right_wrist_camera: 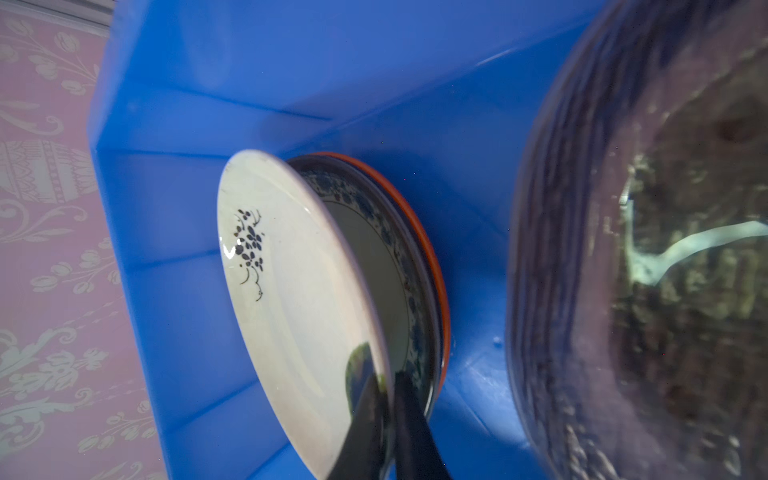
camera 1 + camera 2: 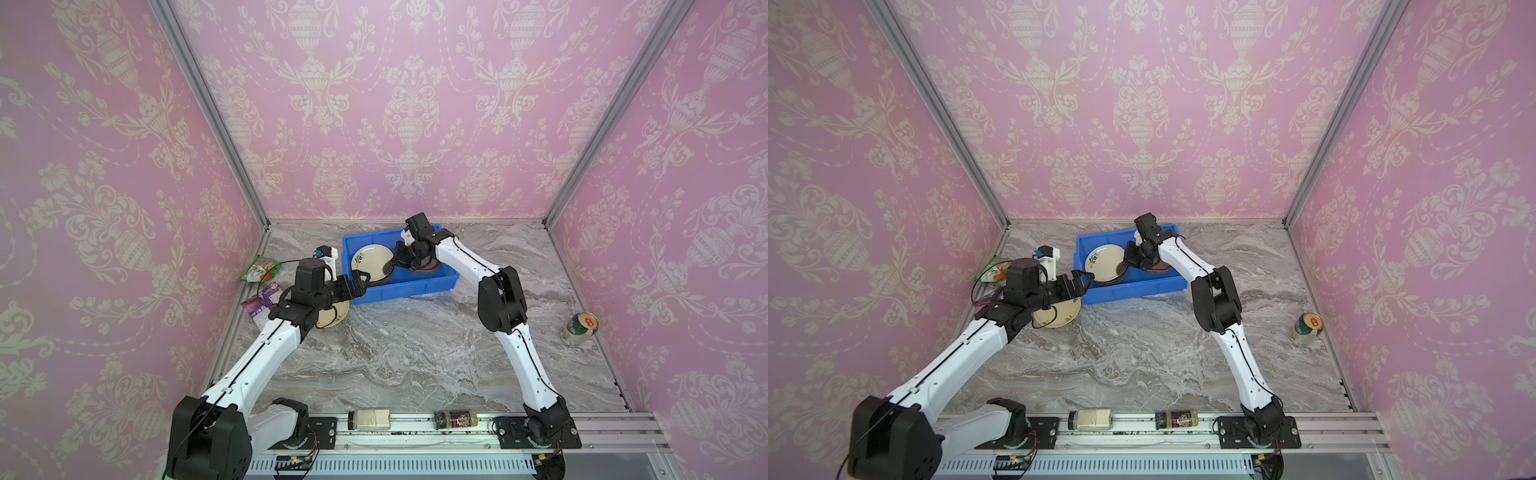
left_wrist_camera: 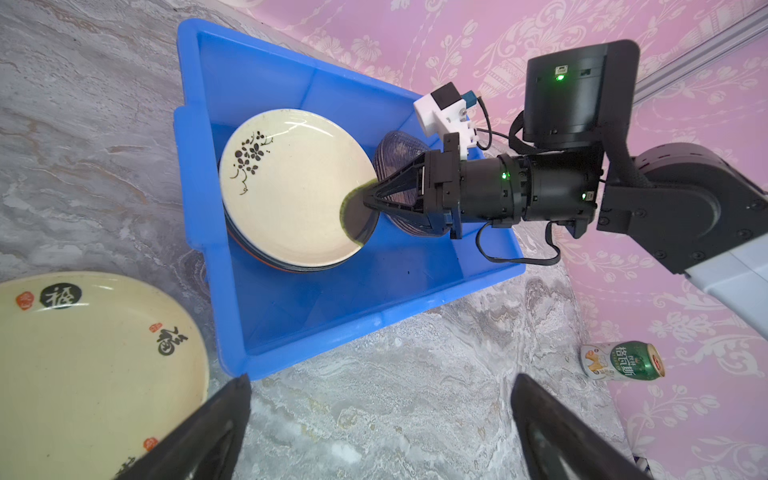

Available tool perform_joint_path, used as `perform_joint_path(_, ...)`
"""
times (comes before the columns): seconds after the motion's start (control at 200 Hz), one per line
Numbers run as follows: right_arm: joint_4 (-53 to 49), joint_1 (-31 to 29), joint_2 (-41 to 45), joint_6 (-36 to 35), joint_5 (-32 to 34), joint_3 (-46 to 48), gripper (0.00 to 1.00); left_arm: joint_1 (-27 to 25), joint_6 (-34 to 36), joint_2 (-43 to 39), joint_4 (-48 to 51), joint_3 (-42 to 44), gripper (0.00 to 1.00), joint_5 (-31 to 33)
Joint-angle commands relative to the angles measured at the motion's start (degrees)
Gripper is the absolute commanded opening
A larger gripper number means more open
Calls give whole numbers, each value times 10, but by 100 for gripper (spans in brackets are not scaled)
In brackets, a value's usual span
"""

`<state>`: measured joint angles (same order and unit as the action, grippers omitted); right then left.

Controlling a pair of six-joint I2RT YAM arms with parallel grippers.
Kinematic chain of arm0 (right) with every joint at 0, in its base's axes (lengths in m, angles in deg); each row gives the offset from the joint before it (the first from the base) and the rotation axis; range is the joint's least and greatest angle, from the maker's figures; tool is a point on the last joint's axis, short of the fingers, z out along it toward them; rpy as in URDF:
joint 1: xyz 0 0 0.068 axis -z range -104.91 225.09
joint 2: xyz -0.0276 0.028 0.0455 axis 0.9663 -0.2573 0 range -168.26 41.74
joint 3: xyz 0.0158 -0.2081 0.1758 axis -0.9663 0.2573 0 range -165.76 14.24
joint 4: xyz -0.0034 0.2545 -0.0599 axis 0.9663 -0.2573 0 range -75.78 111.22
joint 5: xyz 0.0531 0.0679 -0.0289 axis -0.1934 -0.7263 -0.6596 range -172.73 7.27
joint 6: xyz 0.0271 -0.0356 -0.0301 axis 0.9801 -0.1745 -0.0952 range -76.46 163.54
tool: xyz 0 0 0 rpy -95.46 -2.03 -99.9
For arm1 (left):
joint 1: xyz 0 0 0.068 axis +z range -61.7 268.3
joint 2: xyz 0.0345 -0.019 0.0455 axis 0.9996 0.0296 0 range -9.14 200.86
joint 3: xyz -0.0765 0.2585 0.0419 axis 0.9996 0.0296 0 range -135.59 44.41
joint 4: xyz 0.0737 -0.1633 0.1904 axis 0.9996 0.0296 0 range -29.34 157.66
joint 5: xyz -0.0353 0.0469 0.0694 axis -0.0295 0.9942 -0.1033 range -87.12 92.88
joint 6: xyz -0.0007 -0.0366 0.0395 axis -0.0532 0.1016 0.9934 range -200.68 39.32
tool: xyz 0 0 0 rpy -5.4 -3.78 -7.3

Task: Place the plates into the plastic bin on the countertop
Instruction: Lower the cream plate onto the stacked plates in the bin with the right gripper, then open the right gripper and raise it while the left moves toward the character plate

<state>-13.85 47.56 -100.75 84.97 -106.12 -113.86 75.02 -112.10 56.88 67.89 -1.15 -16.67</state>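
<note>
The blue plastic bin [image 2: 411, 286] stands at the back of the marble countertop [image 2: 415, 353]. Inside it a cream floral plate [image 1: 286, 291] leans tilted over a stack with a teal-patterned plate [image 1: 399, 257] and an orange one [image 1: 432, 257]. My right gripper [image 1: 384, 382] is shut on the floral plate's rim, one finger on each face. Dark glass plates [image 3: 395, 145] lie in the bin beside the stack. Another cream plate [image 3: 83, 365], with black characters, rests on the countertop left of the bin. My left gripper [image 3: 380, 380] hangs open and empty at the bin's near-left corner, beside that plate.
A green drink can [image 2: 579, 328] stands at the right edge. Two snack packets [image 2: 259, 268] [image 2: 262, 303] sit by the left wall. Two jars [image 2: 370, 419] [image 2: 455, 419] lie on the front aluminium rail.
</note>
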Motion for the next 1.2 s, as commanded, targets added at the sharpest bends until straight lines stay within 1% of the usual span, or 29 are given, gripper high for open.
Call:
perform_joint_path(0.0,-5,-6,2,4,-7,-19,21,5,-6,4,-6,7,99,-16)
perform_joint_path(0.075,-4,-7,10,5,-5,-15,27,5,-5,4,-5,7,99,-16)
perform_joint_path(0.28,2,-10,44,1,3,8,34,6,-3,3,-1,4,99,-14)
perform_joint_path(0.435,-19,-11,56,-17,14,12,35,6,-4,3,2,6,99,-11)
perform_joint_path(0.63,-43,-14,59,-43,46,17,36,6,-5,-2,2,10,99,-6)
perform_joint_path(0.786,-72,-20,35,-62,72,-14,37,6,-7,8,-4,12,99,-9)
perform_joint_path(1.031,-71,-23,8,-58,69,-34,36,6,3,8,6,10,99,3)
perform_joint_path(1.191,-71,-23,-1,-58,66,-43,34,6,2,10,9,13,99,7)
